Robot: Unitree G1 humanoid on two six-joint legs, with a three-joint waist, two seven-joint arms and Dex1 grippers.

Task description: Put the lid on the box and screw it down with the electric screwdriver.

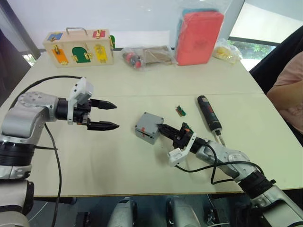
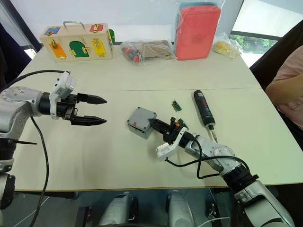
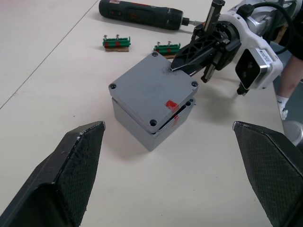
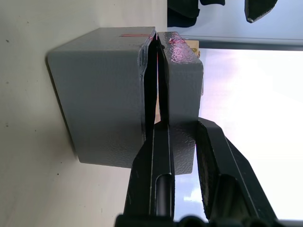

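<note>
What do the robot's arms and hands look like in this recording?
Both arms are silver-grey metal with black joints and loose black cables. Each wrist carries a white camera housing. The left hand and the right hand each have two tapered black fingers; the pads look finely textured in the wrist views.

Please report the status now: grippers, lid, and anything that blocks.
Left gripper open, apart. Right gripper pinching lid rim; lid on box, one side lifted. Electric screwdriver lying untouched.
</note>
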